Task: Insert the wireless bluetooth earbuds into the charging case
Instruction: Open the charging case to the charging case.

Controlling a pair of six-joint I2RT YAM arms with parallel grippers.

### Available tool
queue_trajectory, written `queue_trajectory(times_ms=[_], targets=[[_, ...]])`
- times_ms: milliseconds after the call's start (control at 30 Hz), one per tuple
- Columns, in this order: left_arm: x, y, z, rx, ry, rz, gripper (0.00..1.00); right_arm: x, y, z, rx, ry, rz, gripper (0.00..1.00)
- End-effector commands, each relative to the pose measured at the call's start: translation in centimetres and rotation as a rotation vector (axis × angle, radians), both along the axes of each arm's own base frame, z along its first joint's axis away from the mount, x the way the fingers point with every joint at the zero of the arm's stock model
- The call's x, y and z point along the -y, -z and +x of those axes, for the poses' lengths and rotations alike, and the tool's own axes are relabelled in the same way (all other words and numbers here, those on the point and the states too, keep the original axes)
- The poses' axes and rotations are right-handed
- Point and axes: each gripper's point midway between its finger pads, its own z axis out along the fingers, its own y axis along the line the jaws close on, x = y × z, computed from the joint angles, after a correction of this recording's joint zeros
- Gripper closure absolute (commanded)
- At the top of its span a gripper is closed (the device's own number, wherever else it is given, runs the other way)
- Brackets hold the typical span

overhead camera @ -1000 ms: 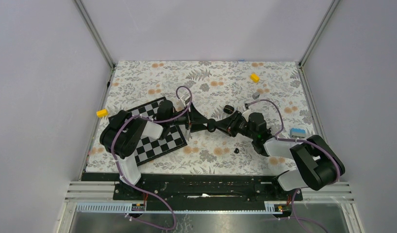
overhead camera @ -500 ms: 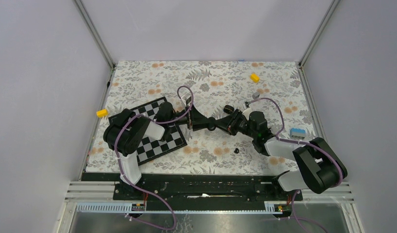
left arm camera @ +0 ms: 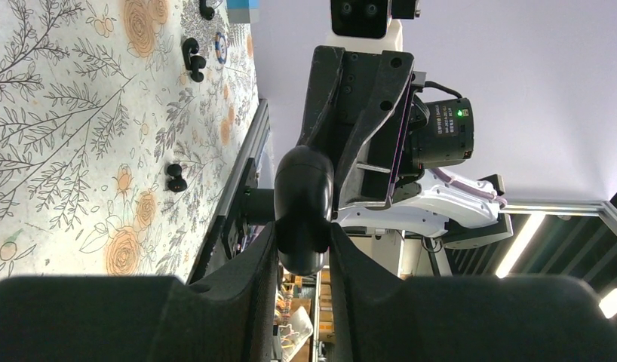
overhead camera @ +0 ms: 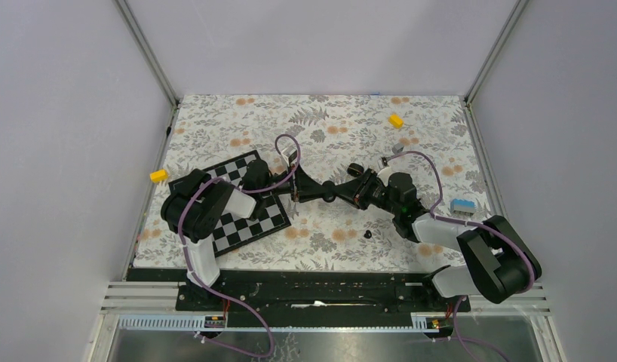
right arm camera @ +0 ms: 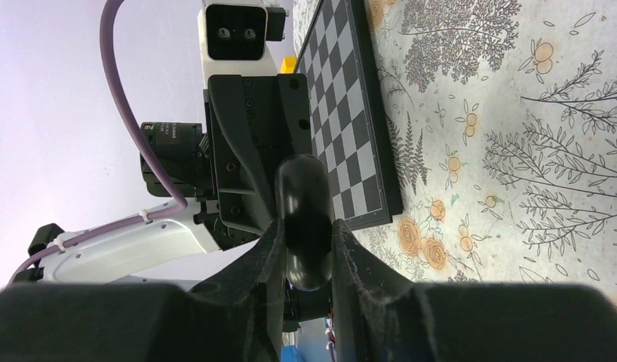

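Note:
The black pebble-shaped charging case hangs above the flowered tablecloth, held from both ends. My left gripper is shut on its near end, both fingers pressing its sides. From the opposite side my right gripper is shut on the case too. In the top view the left gripper and the right gripper meet mid-table. One tiny black earbud lies near the front edge, the earbud also showing in the left wrist view. A second small black bud lies farther right.
A chessboard lies under the left arm. Yellow blocks sit at the left edge and back right. A blue-and-white item, a grey piece and a small dark object lie near the right arm.
My left gripper's jaws have closed onto the case that the right gripper holds. The two grippers have risen slightly together at mid-table.

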Motion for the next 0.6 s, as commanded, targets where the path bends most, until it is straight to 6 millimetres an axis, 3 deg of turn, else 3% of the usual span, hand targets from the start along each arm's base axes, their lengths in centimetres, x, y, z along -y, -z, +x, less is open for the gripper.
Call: queue_trajectory(times_ms=[0,67,133,567], targets=[[0.2,-2.4,-0.3,0.099,0.015,-0.069,0.95,0.4,-0.4,0.6,0.037,0.023,-0.023,0.78],[0.2,-2.8,-0.3,0.104,0.020,-0.077,1.00,0.7,0.6,0.6,0.015,0.034,-0.054,0.54],[0.3,-3.0,-0.3,0.109,0.022,-0.083,1.00,0.8,1.2,0.5,0.005,0.031,-0.073,0.44],[0.1,-4.9,-0.4,0.132,0.031,-0.138,1.00,2.4,4.1,-0.2,-0.064,0.081,-0.178,0.42]])
